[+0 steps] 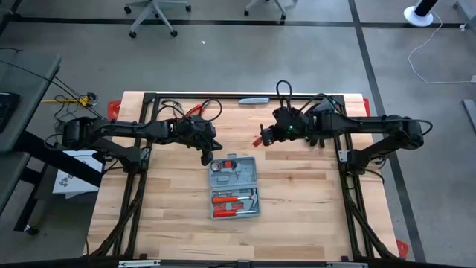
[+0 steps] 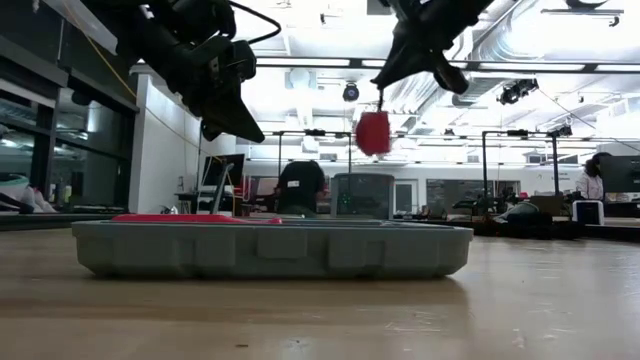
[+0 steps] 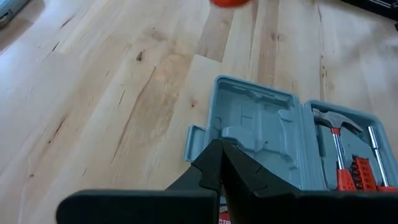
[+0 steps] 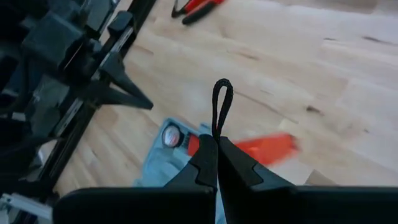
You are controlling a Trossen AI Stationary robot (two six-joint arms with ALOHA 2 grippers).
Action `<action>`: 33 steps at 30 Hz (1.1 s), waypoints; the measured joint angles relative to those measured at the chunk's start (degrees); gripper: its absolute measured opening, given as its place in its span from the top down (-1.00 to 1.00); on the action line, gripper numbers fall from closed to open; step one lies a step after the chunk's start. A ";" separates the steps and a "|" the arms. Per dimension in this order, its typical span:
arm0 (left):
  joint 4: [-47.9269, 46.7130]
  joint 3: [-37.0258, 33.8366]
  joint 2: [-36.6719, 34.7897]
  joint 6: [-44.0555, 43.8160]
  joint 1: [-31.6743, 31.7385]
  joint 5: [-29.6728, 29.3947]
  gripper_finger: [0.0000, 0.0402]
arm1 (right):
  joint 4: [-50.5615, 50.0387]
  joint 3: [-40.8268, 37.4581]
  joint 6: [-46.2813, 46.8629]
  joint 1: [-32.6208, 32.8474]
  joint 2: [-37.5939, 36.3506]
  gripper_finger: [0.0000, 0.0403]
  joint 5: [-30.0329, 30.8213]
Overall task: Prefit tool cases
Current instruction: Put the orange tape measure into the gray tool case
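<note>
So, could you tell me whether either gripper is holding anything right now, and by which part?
The right gripper pinches the black cord loop of a red tool, which dangles above the open tool case. The left gripper is shut, holding nothing.

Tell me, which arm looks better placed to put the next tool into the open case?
Probably the right: its gripper already dangles a red tool by a loop, above the tool case. The left gripper is shut, empty.

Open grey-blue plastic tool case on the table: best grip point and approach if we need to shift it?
Probably the small handle tab on the grey-blue plastic tool case. The case lies open and flat, so its broad faces look too wide to pinch; the tab juts from the edge. Approach from above, left gripper side.
</note>
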 joint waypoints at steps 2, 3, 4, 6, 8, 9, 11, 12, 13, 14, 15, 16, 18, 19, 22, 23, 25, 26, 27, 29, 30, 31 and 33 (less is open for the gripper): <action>0.00 0.00 0.00 -0.31 0.00 0.00 1.00 | 0.02 0.00 0.08 0.48 -0.02 1.00 -0.22; 0.00 0.00 0.00 -0.33 0.00 0.00 1.00 | 0.02 0.00 0.11 0.68 -0.01 1.00 -0.53; 0.02 0.00 0.00 -0.33 0.00 0.00 1.00 | 0.02 0.00 0.14 0.89 -0.01 1.00 -0.68; 0.00 0.00 0.00 -0.33 -0.02 -0.01 1.00 | 0.01 0.00 0.57 1.36 0.06 1.00 -0.72; 0.00 0.00 0.00 -0.33 -0.02 0.00 1.00 | 0.02 0.00 0.84 1.74 0.23 1.00 -0.74; 0.00 0.00 0.00 -0.33 -0.02 0.00 1.00 | 0.00 0.00 1.02 1.94 0.30 1.00 -0.74; 0.02 0.00 0.00 -0.33 -0.02 -0.16 1.00 | 0.37 0.00 1.07 2.28 0.70 1.00 -0.74; 0.03 0.00 0.00 -0.35 -0.02 -0.46 1.00 | 0.35 0.00 1.17 2.53 0.86 1.00 -0.76; -0.02 0.00 0.00 -0.35 -0.02 -0.87 1.00 | 0.36 0.00 1.22 2.78 1.22 1.00 -0.78; 0.01 0.00 0.00 -0.36 -0.02 -1.41 1.00 | 0.67 0.00 1.26 2.98 1.48 1.00 -0.88; 0.03 0.00 0.01 -0.37 -0.02 -1.88 1.00 | 0.95 0.00 1.39 3.21 1.61 1.00 -1.10; -0.04 0.00 0.02 -0.43 -0.02 -2.01 1.00 | 1.11 0.00 1.78 3.43 1.97 1.00 -1.13; 0.06 0.00 0.02 -0.46 -0.02 -2.13 1.00 | 1.65 0.00 2.32 3.89 2.59 1.00 -1.64; 0.00 0.00 0.04 -0.46 -0.02 -2.23 1.00 | 1.98 0.00 2.35 4.11 3.01 1.00 -2.12; -0.01 0.00 0.04 -0.08 -0.02 -2.21 1.00 | 2.75 0.00 2.90 4.93 4.07 1.00 -2.59; 0.00 0.00 0.04 -0.04 -0.02 -2.21 1.00 | 2.75 0.00 3.21 5.17 4.37 1.00 -2.69; 0.01 0.00 0.04 -0.04 -0.02 -2.22 1.00 | 2.79 0.00 3.67 5.73 5.02 1.00 -3.05; 0.02 0.00 0.04 -0.04 -0.02 -2.21 1.00 | 2.79 0.00 3.72 5.96 5.23 1.00 -3.08; 0.00 0.00 0.04 -0.02 -0.02 -2.21 1.00 | 2.78 0.00 3.86 6.19 5.46 1.00 -3.25; 0.04 0.00 0.04 0.00 -0.02 -2.21 1.00 | 2.88 0.00 4.13 6.57 5.88 1.00 -3.47; 0.00 0.00 0.04 0.00 -0.02 -2.21 1.00 | 2.91 0.00 4.15 6.71 6.02 1.00 -3.53; 0.00 0.00 0.04 0.00 -0.02 -2.21 1.00 | 2.95 0.00 4.21 6.75 6.27 1.00 -3.66; 0.00 0.00 0.04 0.02 -0.02 -2.21 1.00 | 3.29 0.00 4.65 6.98 6.47 1.00 -3.67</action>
